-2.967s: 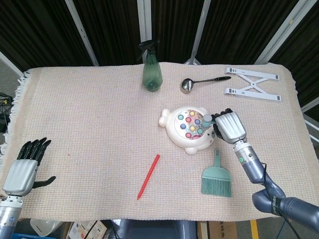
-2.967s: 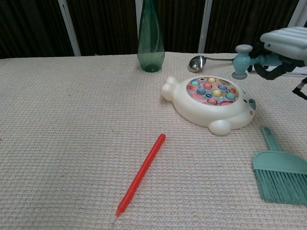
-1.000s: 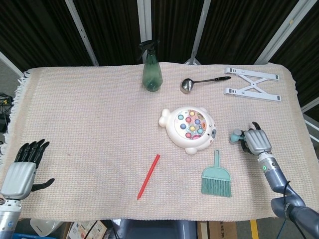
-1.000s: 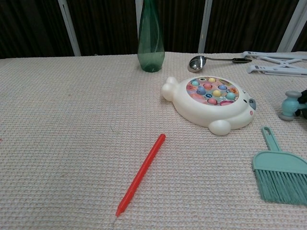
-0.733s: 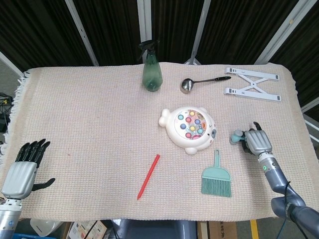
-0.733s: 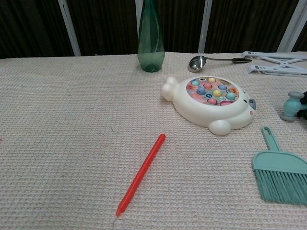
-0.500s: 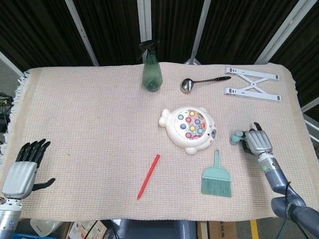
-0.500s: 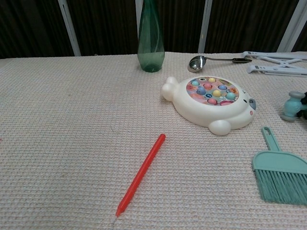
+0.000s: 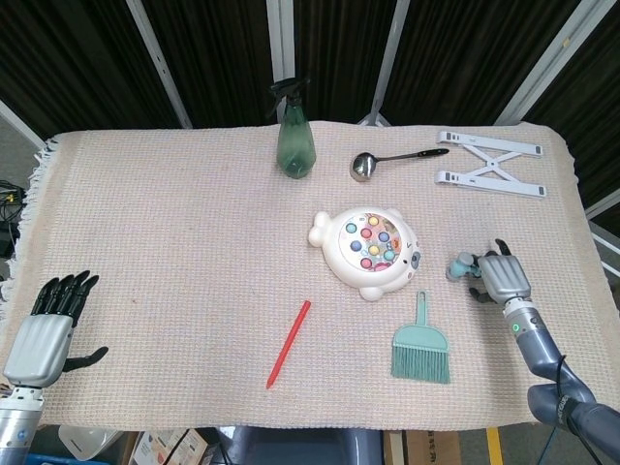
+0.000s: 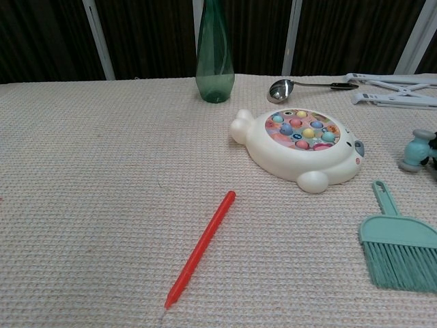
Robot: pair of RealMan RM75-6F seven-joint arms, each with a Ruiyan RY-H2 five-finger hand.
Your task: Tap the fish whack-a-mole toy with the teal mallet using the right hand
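The white fish whack-a-mole toy (image 9: 366, 250) (image 10: 298, 145) lies right of the table's middle, its coloured pegs facing up. To its right, the teal mallet (image 9: 461, 264) (image 10: 414, 150) has its head down on the cloth and tilted. My right hand (image 9: 504, 279) covers its handle with the fingers half open. In the chest view only a dark sliver of that hand (image 10: 434, 161) shows at the right edge. My left hand (image 9: 44, 331) hovers over the near left corner, fingers straight and apart, holding nothing.
A teal hand brush (image 9: 420, 347) lies just in front of the toy, and a red pencil (image 9: 289, 343) lies left of the brush. At the back stand a green spray bottle (image 9: 294, 134), a metal ladle (image 9: 392, 160) and a white folding stand (image 9: 489, 163).
My right hand carried the mallet from above the toy down to the cloth at the right. Over the last second hand and mallet crept slightly rightward and the head tilted.
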